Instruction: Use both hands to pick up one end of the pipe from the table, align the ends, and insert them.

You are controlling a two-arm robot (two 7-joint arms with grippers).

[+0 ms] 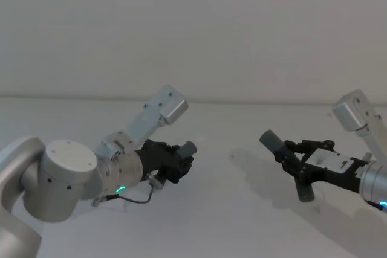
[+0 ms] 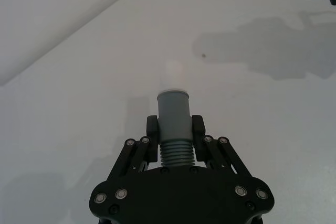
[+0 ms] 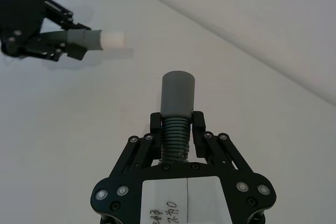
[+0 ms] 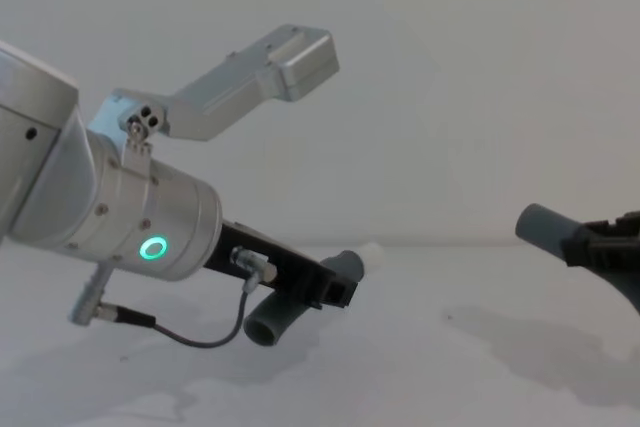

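The pipe comes as two dark grey ribbed flexible hose pieces, and both are up off the plain matte white table, one in each hand!

The black two-finger left gripper, out on its fat silver wrist with the green ring light, is clenched on the left piece. The fingers bite the ribs right behind the smooth grey cuff, and the narrower whitish tip pokes out beyond it.

Across the way, the black right gripper is clamped the same way on the right piece, ribs pinched, its plain grey cuff standing proud of the fingers.

The two cuffs point roughly at one another but sit well apart.

These pieces look light, and the corrugated run should bend easily while the cuffs stay stiff. So the hold close behind each cuff looks right: ribs give the pads something to key into, where the smooth cuff could slip. In the head view the right piece's loose tail hangs below the gripper, and it may sway and tug the end off line.
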